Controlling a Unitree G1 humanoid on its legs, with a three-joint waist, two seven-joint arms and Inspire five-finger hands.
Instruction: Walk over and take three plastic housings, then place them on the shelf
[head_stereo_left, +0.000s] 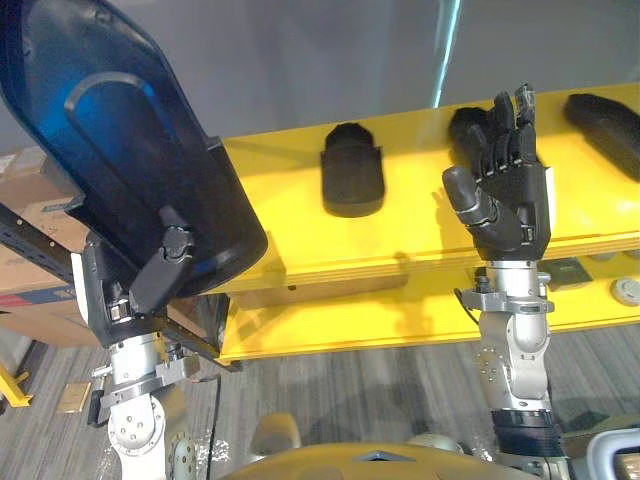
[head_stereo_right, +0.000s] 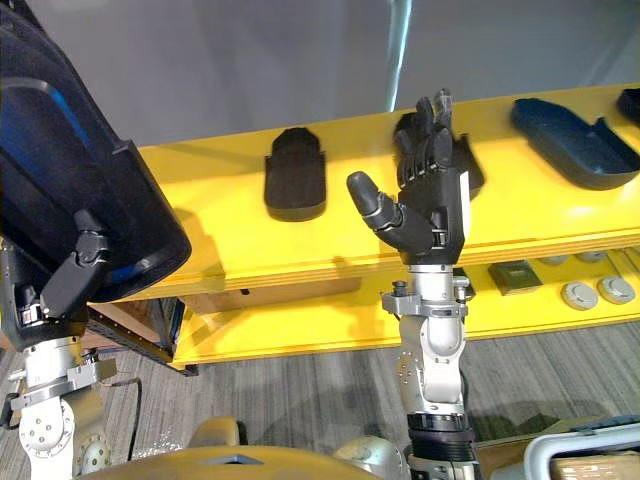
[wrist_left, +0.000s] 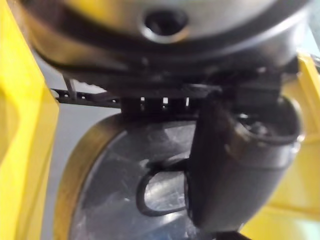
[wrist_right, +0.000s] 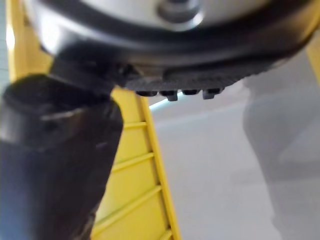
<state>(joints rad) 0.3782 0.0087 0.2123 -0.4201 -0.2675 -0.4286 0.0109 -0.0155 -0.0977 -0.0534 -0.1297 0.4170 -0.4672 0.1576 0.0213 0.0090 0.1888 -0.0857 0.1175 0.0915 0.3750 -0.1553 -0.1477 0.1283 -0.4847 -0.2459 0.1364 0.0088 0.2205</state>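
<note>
Before the yellow shelf (head_stereo_left: 400, 240), left hand (head_stereo_left: 150, 272) around a housing (head_stereo_left: 110, 140) (thumb over its edge), right hand (head_stereo_left: 510, 205) with fingers wide

The left arm rises from 7 o'clock. Its left robot hand (head_stereo_left: 150, 275) clamps a large dark plastic housing (head_stereo_left: 110, 130), with the thumb laid across the housing's face toward 1 o'clock. The right arm stands vertical from 5 o'clock, and the right robot hand (head_stereo_left: 505, 195) has straight fingers pointing to 12 and the thumb spread toward 10.

No lettering, label or number can be read anywhere here.
</note>
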